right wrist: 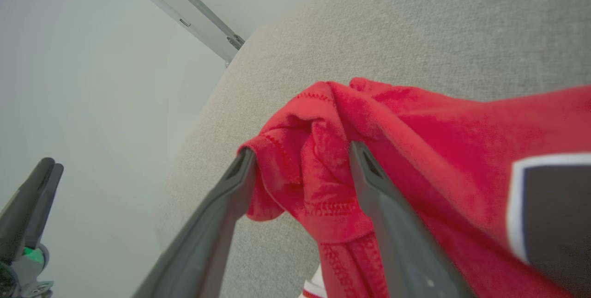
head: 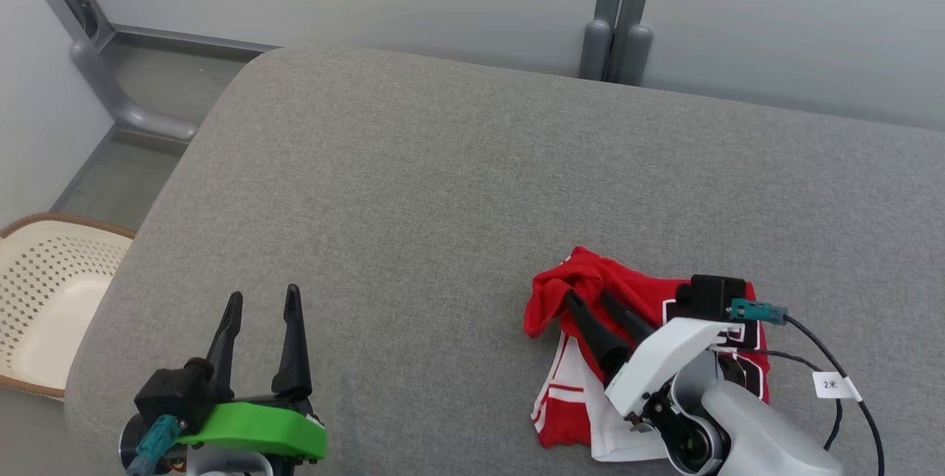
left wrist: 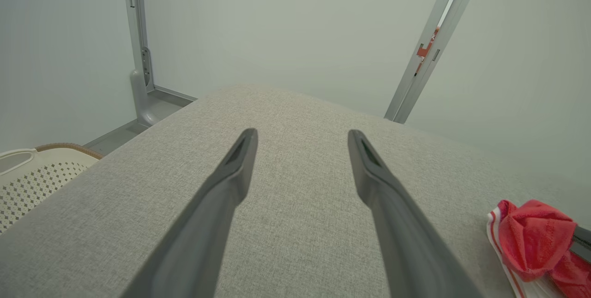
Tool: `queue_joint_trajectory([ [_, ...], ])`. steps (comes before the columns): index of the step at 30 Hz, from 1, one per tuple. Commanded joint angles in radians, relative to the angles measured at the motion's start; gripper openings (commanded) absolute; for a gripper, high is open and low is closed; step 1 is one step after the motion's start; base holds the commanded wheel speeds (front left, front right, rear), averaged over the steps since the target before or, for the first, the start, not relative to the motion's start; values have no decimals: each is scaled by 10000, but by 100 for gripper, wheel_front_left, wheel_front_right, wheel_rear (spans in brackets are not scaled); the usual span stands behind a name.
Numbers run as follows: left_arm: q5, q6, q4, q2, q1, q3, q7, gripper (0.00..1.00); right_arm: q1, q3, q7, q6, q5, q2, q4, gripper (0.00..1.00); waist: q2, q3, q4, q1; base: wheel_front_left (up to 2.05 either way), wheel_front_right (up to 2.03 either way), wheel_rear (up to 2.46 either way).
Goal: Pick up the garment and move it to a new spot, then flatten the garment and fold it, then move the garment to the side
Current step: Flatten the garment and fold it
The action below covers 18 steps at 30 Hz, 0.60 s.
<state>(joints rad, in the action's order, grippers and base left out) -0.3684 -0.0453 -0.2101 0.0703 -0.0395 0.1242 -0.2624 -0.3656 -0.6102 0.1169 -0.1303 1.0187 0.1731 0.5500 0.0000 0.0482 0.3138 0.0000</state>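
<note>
The grey cushioned top [head: 443,188] is mostly bare, so you have room to spread. The red-and-white jersey [head: 590,277] lies crumpled on your right, near the front edge. Your right gripper [head: 588,297] stands spread, with a bunched red fold loose between its fingers, not pinched. Draw it straight out so the hem doesn't snag. The left gripper [head: 264,294] hovers released, well apart; bring it over for flattening.
</note>
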Motion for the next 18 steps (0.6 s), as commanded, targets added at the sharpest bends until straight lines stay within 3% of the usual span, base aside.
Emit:
queue_joint_trajectory([
  [1, 46, -35, -21, -13, -34, -52, -30, 100, -120, -63, 102, -8, -15, 100, -140, 100, 0, -68, -132, 0, 0, 0, 0],
  [5, 59, -19, 5, 25, 71, -107, -30, 100, -68, -222, 318, -8, -142, 538, -838, 100, 0, -202, -492, 0, 0, 0, 0],
  [10, 27, 11, 74, 67, 243, -213, -30, 100, 191, 41, 714, -7, -340, 1537, -2078, 100, 0, -391, -1106, 0, 0, 0, 0],
  [18, 58, 47, 347, 37, 351, -371, -30, 100, 866, 2209, 1334, -7, -1583, 2813, -2924, 100, 0, -544, -1943, 0, 0, 0, 0],
])
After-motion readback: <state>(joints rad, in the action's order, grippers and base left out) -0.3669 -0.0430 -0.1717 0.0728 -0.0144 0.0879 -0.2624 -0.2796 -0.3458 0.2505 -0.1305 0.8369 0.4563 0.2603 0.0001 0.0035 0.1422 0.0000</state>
